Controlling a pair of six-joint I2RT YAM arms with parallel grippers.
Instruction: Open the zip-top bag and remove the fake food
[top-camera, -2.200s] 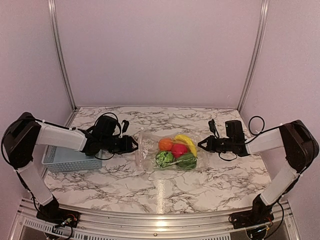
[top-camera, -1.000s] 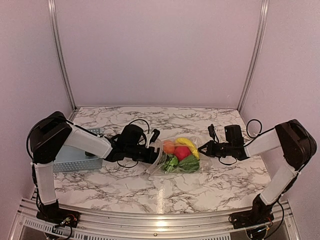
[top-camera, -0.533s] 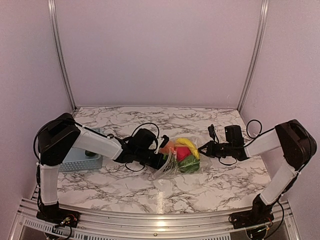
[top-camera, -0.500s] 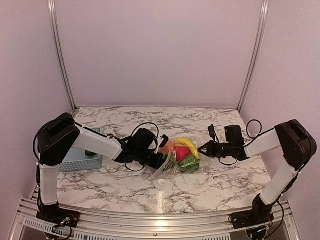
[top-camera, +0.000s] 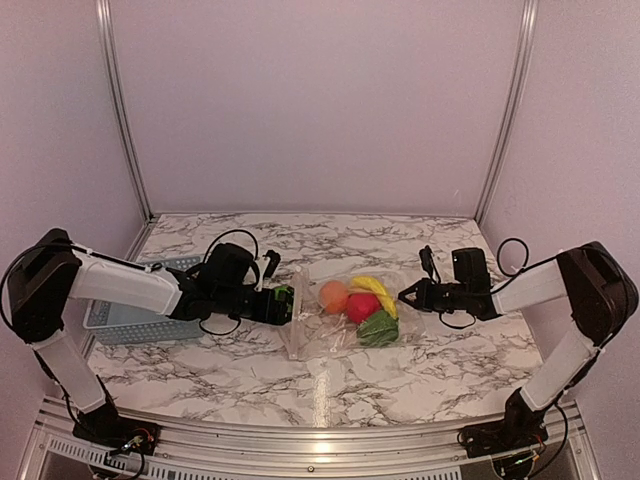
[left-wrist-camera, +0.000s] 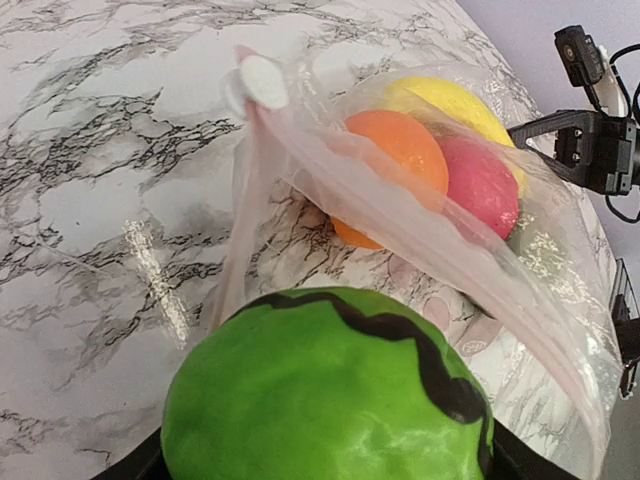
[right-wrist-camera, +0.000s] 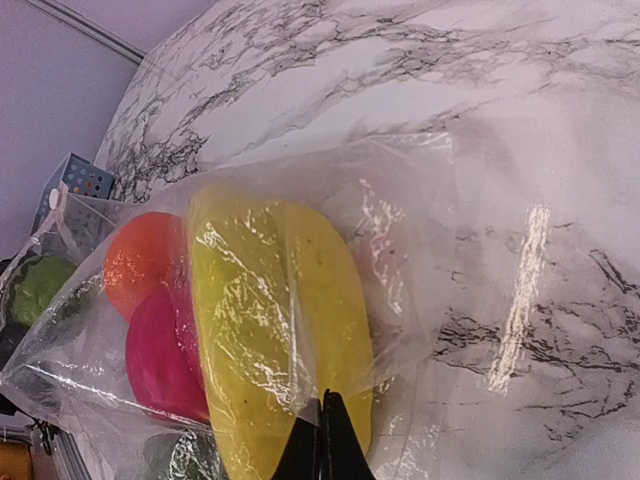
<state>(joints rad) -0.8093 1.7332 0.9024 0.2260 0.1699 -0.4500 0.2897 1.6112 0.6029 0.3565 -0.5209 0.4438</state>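
Top external view, one lot: zip-top bag (top-camera: 310, 338) with fake food, mid-surface, between the two arms.

Location: the bag lies on the marble surface (top-camera: 400, 380), its mouth towards the left arm and its closed end towards the right arm. A light blue basket (top-camera: 120, 322) stands at the left edge, well apart from the bag.

Appearance: clear, crinkled film with strong glare. The zip strip (left-wrist-camera: 400, 212) runs along the mouth, which stands open and raised.

Contents: orange ball (top-camera: 333, 296), yellow banana (top-camera: 372, 288), red fruit (top-camera: 361, 305) and a dark-green vegetable (top-camera: 377, 328) lie packed together inside. A bright green vegetable (left-wrist-camera: 330, 400) with a dark wavy line is held just outside the mouth.

Hands: the left hand (top-camera: 281, 304) is clamped wide around that bright green vegetable. The right hand (top-camera: 404, 296) is pinched fully closed on the film at the bag's far end, over the banana.

Handling, as judged:
- Bag: very light, limp and slippery. It will slide or collapse unless one end is pinned, so hold it by the film edge or the stiffer zip strip.
- Toys: light, hard, smooth and rounded, so they are likely to roll. Take each across its middle, reaching through the mouth.

Progress, as judged: bag opened, two pieces out, four to go.
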